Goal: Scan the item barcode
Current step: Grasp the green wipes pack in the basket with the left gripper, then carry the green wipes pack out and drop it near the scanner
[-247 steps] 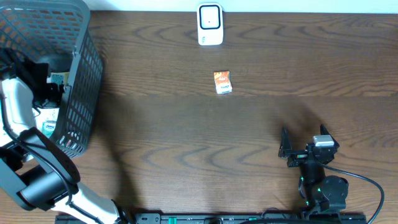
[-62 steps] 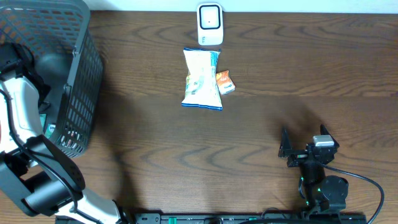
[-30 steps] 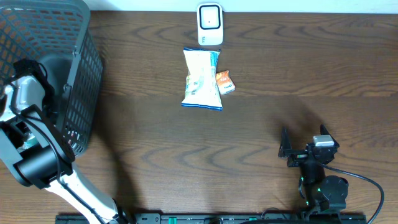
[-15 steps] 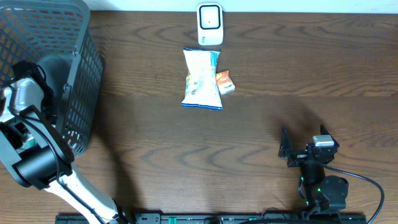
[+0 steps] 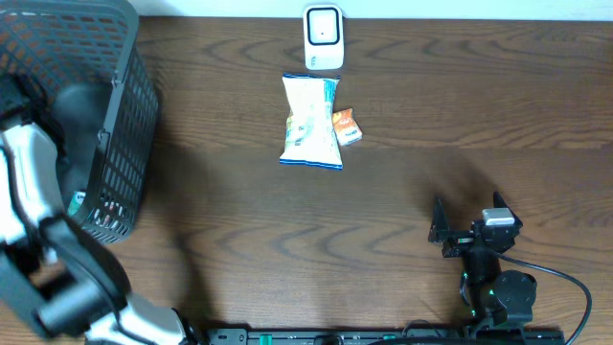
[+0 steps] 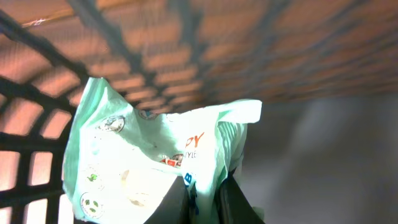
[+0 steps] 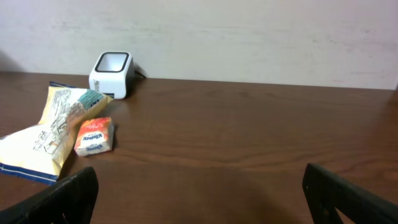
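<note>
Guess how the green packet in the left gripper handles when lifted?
Probably floppy: the green packet is creased film, pinched at one edge by the left gripper, so it may swing. Likely light, being thin. Smooth film could slip.

Readable only in part: orange capitals "DY" on the mint-green crinkled plastic packet (image 6: 143,155), centre of the left wrist view, with smaller letters "YLE" legible just below them. Round printed emblems lower left on the same packet, too blurred to make out. On the small orange packet (image 7: 94,137), left in the right wrist view, a white label with unreadable print. Print on the pale yellow snack bag (image 7: 46,134) just beside it, likewise too small.
</note>
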Available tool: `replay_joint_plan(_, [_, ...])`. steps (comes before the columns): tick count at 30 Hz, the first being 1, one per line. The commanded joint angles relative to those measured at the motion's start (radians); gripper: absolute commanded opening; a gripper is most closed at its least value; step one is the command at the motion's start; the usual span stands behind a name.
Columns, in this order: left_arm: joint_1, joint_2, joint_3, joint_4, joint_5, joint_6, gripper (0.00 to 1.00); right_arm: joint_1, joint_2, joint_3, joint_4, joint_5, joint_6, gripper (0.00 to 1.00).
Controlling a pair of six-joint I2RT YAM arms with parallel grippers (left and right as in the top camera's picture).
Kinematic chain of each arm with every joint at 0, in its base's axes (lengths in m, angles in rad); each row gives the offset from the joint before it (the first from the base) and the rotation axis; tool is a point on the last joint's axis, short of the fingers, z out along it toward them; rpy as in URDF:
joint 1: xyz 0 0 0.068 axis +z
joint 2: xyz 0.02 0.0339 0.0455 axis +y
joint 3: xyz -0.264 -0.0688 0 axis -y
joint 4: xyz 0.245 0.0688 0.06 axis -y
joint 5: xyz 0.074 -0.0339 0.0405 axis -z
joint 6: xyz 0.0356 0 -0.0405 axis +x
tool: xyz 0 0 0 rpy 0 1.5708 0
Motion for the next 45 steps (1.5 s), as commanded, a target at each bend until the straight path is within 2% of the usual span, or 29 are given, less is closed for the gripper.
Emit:
replay_joint_plan(1, [-0.046,-0.206,0.017,0.056,0.203,0.006,0.07,-0.004,-0.005,-0.001,-0.005,0.001,0.000,0.99])
replay_joint_plan(8, [-0.187,-0.421,0.017,0.220,0.487,0.000,0.07,-0.004,-0.005,-0.001,-0.005,0.001,0.000,0.99])
replay_joint_plan(14, [-0.454,-0.426,0.016,0.333,0.580,-0.051,0.07,-0.004,-0.005,-0.001,-0.005,0.001,0.000,0.99])
replay_joint_plan(20, [-0.734,-0.283,0.016,0.459,0.576,-0.050,0.07,-0.004,-0.005,-0.001,-0.005,0.000,0.000,0.99])
replay_joint_plan(27, [-0.962,0.004,0.016,0.668,0.576,-0.035,0.07,-0.004,-0.005,-0.001,-0.005,0.001,0.000,0.99])
replay_joint_plan(33, [-1.081,0.223,0.016,0.896,0.576,-0.035,0.08,-0.004,-0.005,-0.001,-0.005,0.000,0.000,0.99])
replay_joint_plan(36, [-1.126,0.332,0.016,0.978,0.576,0.007,0.08,-0.004,-0.005,-0.001,-0.005,0.001,0.000,0.99])
replay_joint_plan(40, [-1.152,0.403,0.016,0.996,0.576,0.095,0.17,-0.004,-0.005,-0.001,-0.005,0.000,0.000,0.99])
replay_joint_plan(42, [-1.157,0.419,0.016,0.993,0.577,0.122,0.38,-0.004,-0.005,-0.001,-0.005,0.001,0.000,0.99])
replay_joint_plan(43, [-1.159,0.422,0.016,0.995,0.577,0.145,0.65,-0.004,-0.005,-0.001,-0.005,0.000,0.000,0.99])
replay_joint_plan(45, [-1.158,0.417,0.017,1.009,0.578,0.164,0.65,-0.004,-0.005,-0.001,-0.005,0.001,0.000,0.99])
